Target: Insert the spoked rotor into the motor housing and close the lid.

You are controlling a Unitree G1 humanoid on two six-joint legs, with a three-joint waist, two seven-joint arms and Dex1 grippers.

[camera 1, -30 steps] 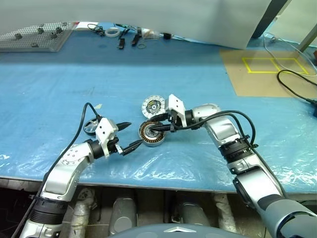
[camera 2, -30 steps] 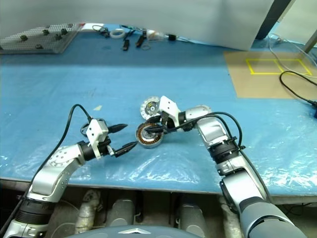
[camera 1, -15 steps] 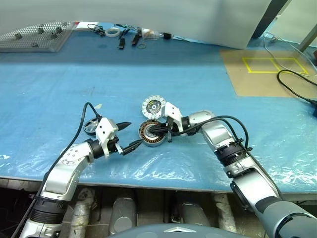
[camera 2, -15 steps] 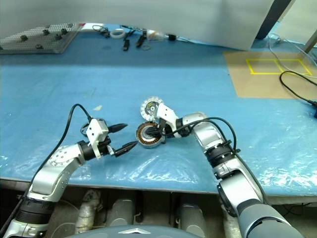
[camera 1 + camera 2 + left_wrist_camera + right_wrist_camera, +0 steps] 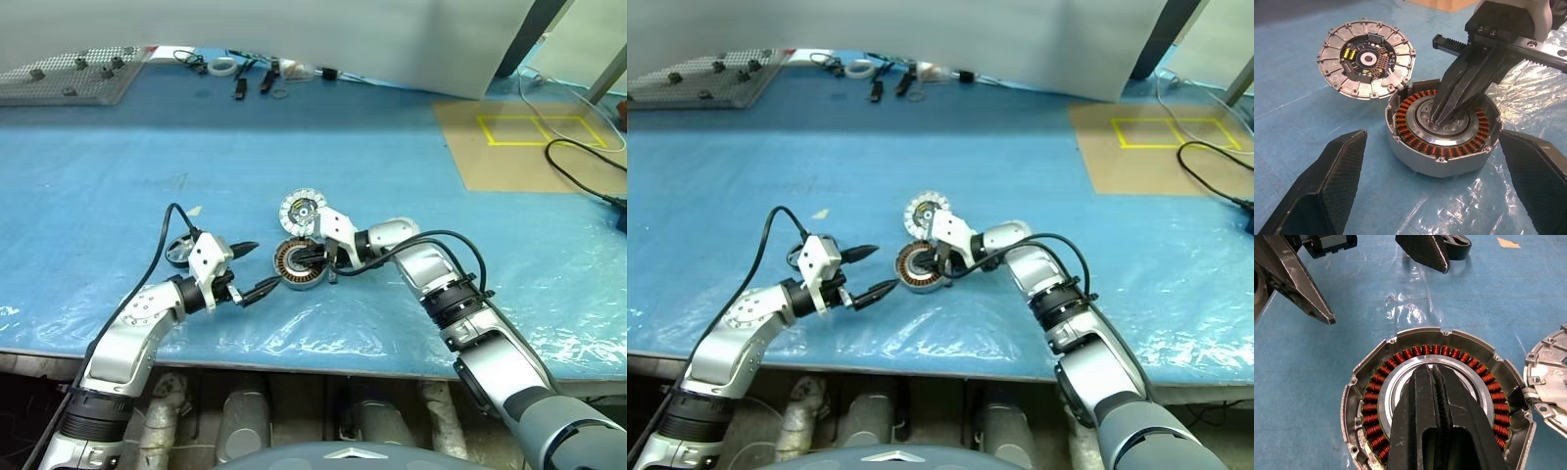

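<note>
I see the blue table [image 5: 411, 186] under a sheet of clear plastic, with its far edge cluttered by small tools too tiny for me to name. My right arm reaches in over the motor housing [image 5: 1442, 132], which sits on the plastic near the table's front middle, its copper windings ringing a silvery centre. The right gripper [image 5: 1442, 117] points down into that centre with its fingers pressed together; I cannot make out anything pinched between them, and from the right wrist view they cover most of the hub. The lid [image 5: 1367, 58] lies tilted just behind the housing, its circuit face up, its rim touching or slightly overlapping the housing's wall. My left gripper [image 5: 250, 266] hovers beside the housing with its fingers spread wide, holding nothing. The spoked rotor [image 5: 178, 252] lies on the table behind my left wrist, partly hidden by the gripper body, so its spokes are hard to make out.
</note>
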